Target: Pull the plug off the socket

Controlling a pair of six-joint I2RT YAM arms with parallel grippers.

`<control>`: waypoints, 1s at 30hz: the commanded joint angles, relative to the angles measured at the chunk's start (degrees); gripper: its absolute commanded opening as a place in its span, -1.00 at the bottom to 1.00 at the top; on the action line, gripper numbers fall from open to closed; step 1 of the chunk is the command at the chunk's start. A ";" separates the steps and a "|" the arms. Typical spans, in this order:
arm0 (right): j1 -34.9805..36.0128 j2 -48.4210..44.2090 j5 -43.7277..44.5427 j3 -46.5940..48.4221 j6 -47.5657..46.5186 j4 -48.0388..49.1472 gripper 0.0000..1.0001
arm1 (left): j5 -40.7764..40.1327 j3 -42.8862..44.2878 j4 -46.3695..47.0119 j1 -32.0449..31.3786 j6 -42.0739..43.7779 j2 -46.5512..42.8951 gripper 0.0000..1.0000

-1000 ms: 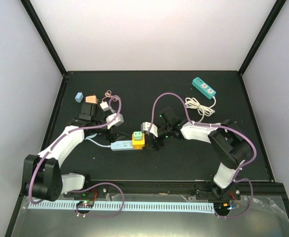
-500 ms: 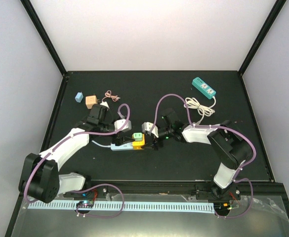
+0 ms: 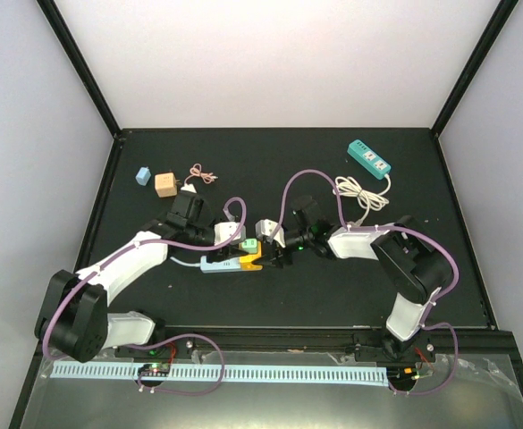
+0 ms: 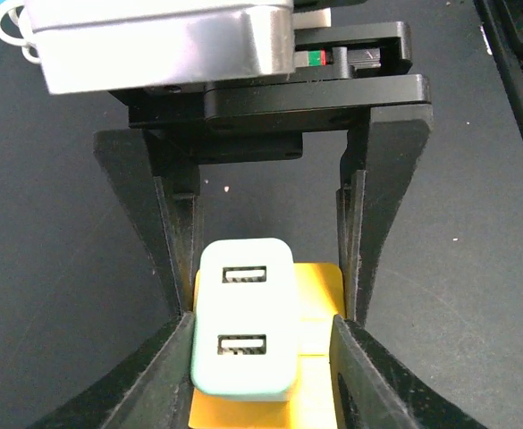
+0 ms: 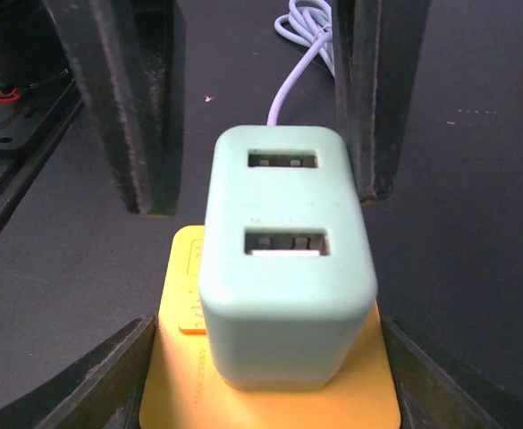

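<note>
A mint-green plug (image 3: 250,244) (image 4: 243,331) (image 5: 283,268) with two USB ports stands upright in a yellow socket (image 3: 252,262) (image 4: 319,304) (image 5: 270,407) at the end of a pale power strip (image 3: 216,264). My left gripper (image 3: 241,252) (image 4: 263,322) reaches in from the left, its fingers (image 4: 167,366) on either side of the plug, not yet closed on it. From the right, my right gripper (image 3: 266,256) (image 5: 268,326) straddles the socket. Its fingers (image 5: 109,375) are closed against the socket's sides. The two grippers' fingertips almost meet.
A teal power strip (image 3: 369,159) and a coiled white cable (image 3: 359,192) lie at the back right. At the back left are an orange cube (image 3: 164,184), a blue cube (image 3: 142,176), a small white plug (image 3: 188,189) and a pink cord (image 3: 204,172).
My left gripper has slid right over the power strip and come around the plug. The right gripper has stayed almost still on the socket.
</note>
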 commanded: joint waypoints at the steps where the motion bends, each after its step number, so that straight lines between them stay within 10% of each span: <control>1: 1.30 1.43 -0.68 -1.18 0.37 4.01 0.24 | -0.98 0.94 0.35 -1.20 1.30 0.24 -0.18; 8: 1.63 2.32 0.18 -2.32 0.02 5.72 0.13 | -3.14 3.22 -2.10 -1.10 -0.30 3.14 -0.52; 17: 2.70 2.29 1.06 -3.57 1.31 8.64 0.47 | -2.91 3.29 -2.59 -1.20 0.26 3.14 -0.61; 30: 2.91 5.69 3.20 -1.45 0.44 6.02 -0.67 | 2.48 2.09 -4.34 -1.11 0.12 -1.84 -0.62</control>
